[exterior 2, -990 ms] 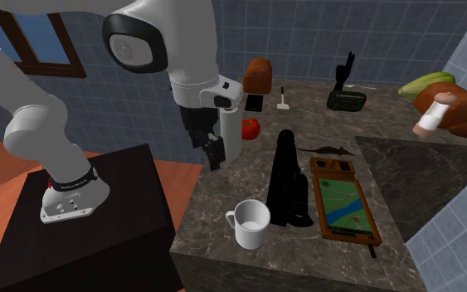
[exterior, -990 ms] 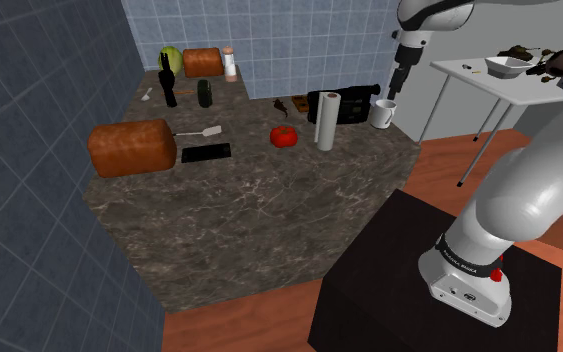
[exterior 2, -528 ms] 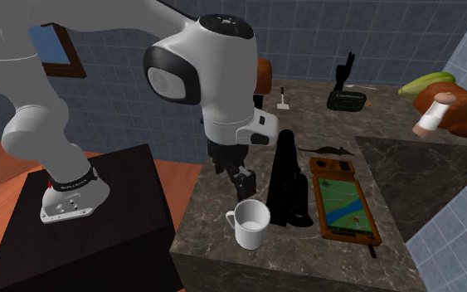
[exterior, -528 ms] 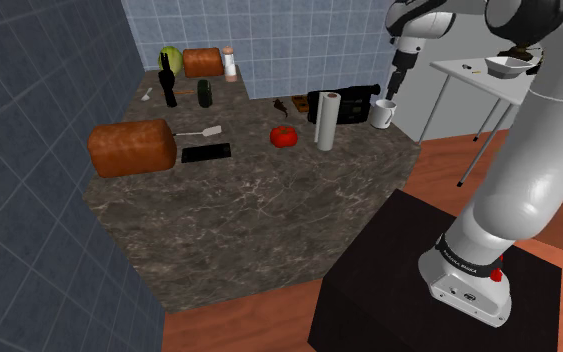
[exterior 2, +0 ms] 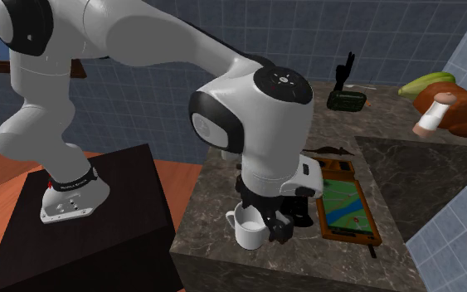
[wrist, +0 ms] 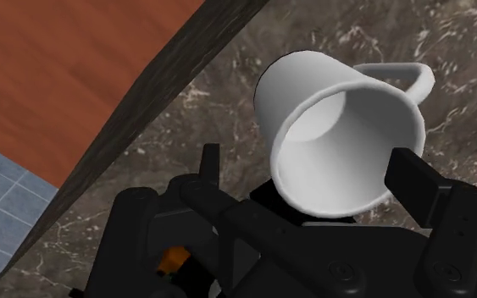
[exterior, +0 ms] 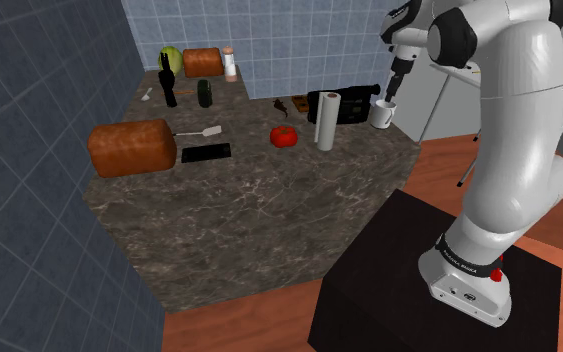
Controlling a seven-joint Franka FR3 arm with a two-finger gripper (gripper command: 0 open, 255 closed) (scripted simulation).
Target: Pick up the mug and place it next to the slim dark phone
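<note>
You have the pincer (wrist: pixel 313 173) wide open. Its two black fingers (wrist: pixel 416 179) stand apart on either side of the white mug (wrist: pixel 346 127), and at least one is clear of the wall, so nothing is gripped. The mug stands upright on the dark marbled table (exterior: pixel 259 210), near a corner edge. A white roll (exterior: pixel 327 120) and a red tomato (exterior: pixel 284 136) stand further along. The slim dark phone (exterior: pixel 206 152) lies flat, well apart from the mug, just beside a brown loaf (exterior: pixel 132 147).

The mug (exterior: pixel 382 117) sits at the counter (exterior: pixel 249 210) edge, the phone (exterior: pixel 206 152) beside the loaf (exterior: pixel 132 147)
</note>
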